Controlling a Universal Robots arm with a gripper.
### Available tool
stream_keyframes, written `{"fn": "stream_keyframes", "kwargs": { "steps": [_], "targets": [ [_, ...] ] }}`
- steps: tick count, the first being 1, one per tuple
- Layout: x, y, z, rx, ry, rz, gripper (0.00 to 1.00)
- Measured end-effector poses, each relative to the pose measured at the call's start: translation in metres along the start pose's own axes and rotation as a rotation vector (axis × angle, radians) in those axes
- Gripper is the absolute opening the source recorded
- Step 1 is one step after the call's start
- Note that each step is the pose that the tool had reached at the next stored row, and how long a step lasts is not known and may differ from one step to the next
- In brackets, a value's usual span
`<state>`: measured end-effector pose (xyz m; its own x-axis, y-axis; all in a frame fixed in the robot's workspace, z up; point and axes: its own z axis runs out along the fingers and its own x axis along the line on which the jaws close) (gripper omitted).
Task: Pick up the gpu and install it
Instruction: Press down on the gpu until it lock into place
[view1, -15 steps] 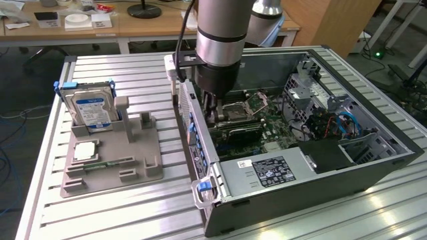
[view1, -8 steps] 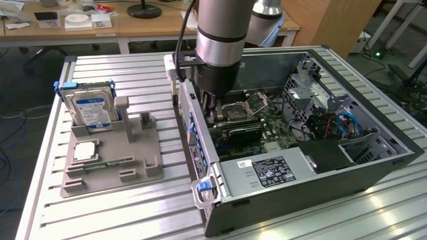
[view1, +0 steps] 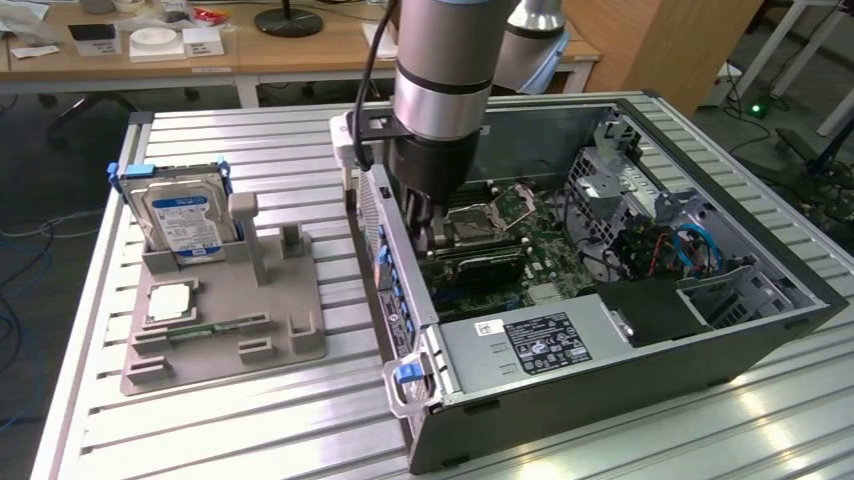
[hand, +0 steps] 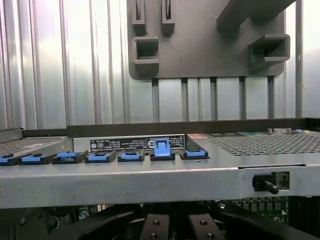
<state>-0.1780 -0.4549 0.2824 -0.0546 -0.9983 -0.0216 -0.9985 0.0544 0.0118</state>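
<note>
Open computer case (view1: 747, 340) sits nearest, side panel off, motherboard (view1: 527, 265) exposed. Arm reaches down into it; gripper (view1: 430, 235) clenched, low beside the case's rear wall (hand: 150, 180). Gpu (view1: 483, 262) lies as a dark card across the board's slots, just beside the fingers; apparently seated, though not certain. Grey fixture (view1: 227, 320) keeps hard drive (view1: 187, 225).
</note>
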Motion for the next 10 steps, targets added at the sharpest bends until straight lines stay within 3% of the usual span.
{"fn": "stream_keyframes", "kwargs": {
  "steps": [10],
  "targets": [
    [-0.0006, -0.0046, 0.0017, -0.0098, 0.0006, 0.000, 0.10]
  ]
}}
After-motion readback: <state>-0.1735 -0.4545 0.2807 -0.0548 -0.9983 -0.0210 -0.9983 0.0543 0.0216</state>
